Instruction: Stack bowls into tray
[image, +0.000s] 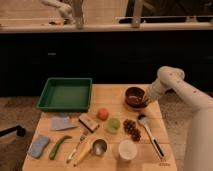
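Wooden table (107, 150) holds one green tray (65, 95) and one maroon bowl (133, 96); tool (146, 100) pinches shut on its rim.

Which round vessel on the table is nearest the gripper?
The dark maroon bowl: the shut gripper is at its rim. The white cup and steel cup stand at the front.

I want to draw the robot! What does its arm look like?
The arm is smooth, white and tube-shaped, with a rounded joint like an elbow. It ends in a small pale gripper, at the right rim of the maroon-brown bowl. No cables show.
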